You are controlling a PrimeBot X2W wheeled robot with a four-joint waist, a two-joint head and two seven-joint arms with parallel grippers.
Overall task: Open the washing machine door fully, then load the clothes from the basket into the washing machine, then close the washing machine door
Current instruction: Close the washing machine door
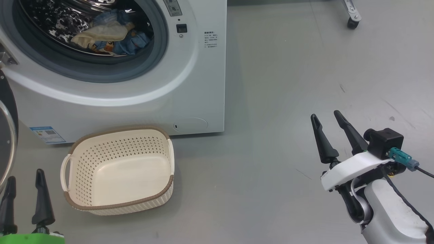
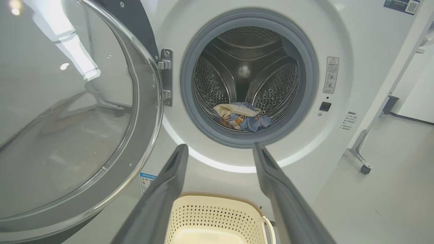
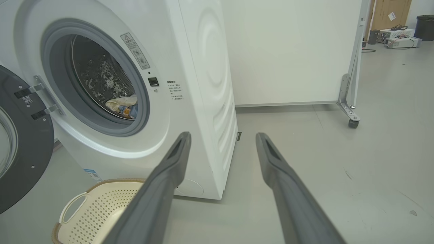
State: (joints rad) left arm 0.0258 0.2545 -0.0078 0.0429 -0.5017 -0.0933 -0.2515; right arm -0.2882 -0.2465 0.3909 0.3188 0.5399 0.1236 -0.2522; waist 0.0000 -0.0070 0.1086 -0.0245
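The white washing machine [image 1: 190, 84] stands with its round door [image 2: 67, 112] swung wide open to the left. Inside the steel drum lie the clothes [image 1: 108, 35], blue fabric with orange prints and a cream piece, also visible as clothes [image 2: 242, 117] and clothes [image 3: 123, 105]. On the floor in front sits the cream basket [image 1: 118, 169], with nothing in it. My left gripper [image 1: 25, 178] hovers open at the lower left, beside the basket, holding nothing. My right gripper [image 1: 327, 117] is open well to the right over bare floor.
Grey floor stretches to the right of the machine. A white panel on castor wheels [image 3: 352, 122] stands behind, right of the machine. The open door's black rim [image 1: 6, 135] juts out at the far left, close to my left gripper.
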